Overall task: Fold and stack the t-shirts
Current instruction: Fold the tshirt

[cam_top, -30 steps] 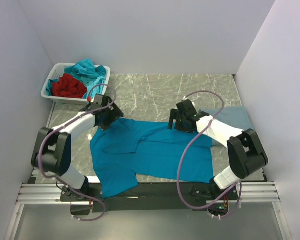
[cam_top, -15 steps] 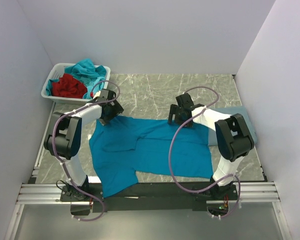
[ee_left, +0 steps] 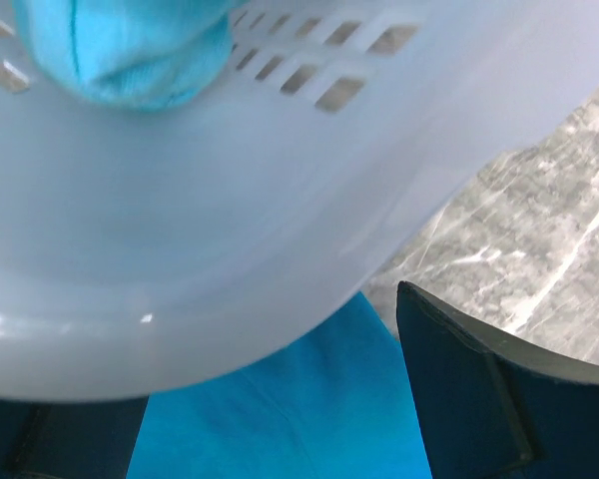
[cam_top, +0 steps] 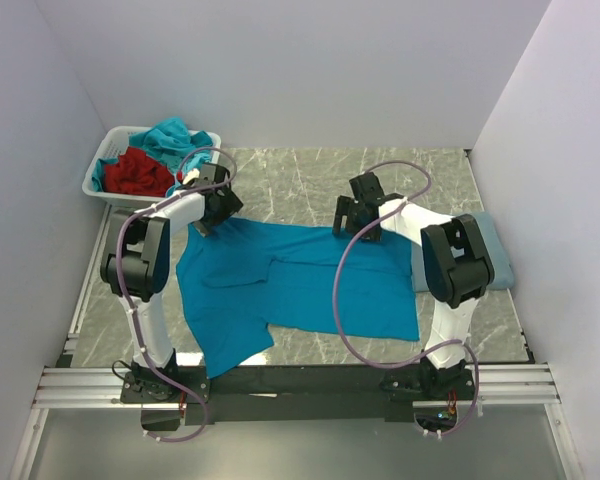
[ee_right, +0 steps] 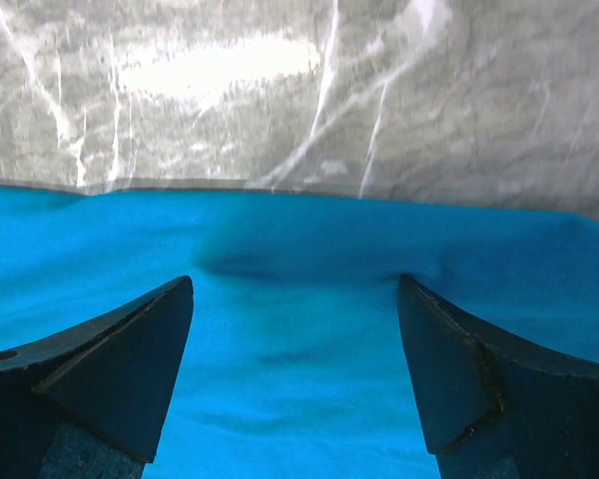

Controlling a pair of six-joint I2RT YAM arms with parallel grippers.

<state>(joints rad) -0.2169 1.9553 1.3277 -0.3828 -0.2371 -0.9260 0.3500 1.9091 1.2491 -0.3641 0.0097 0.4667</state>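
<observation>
Arms reached farther back, left gripper (cam_top: 205, 222), right gripper (ee_right: 295, 289) both apart, over teal-blue t-shirt (cam_top: 310, 290) edge

obstacle: basket (ee_left: 230, 249) crowds left gripper (cam_top: 207, 214) | free: open tabletop (ee_right: 280, 100) ahead of right gripper (ee_right: 295, 291)

**Right wrist: jaws spread over shirt edge**

Right gripper (ee_right: 295, 299) is wide apart, nothing between the jaws. Dark fingers (ee_right: 120, 359) sit at the bottom left and bottom right of the frame. Teal-blue t-shirt (ee_right: 299, 235) lies flat under them with light wrinkles between the tips. Its far edge runs straight across mid-frame. Beyond it is a grey marbled table (ee_right: 280, 100) with white veins and a glare patch.
</observation>
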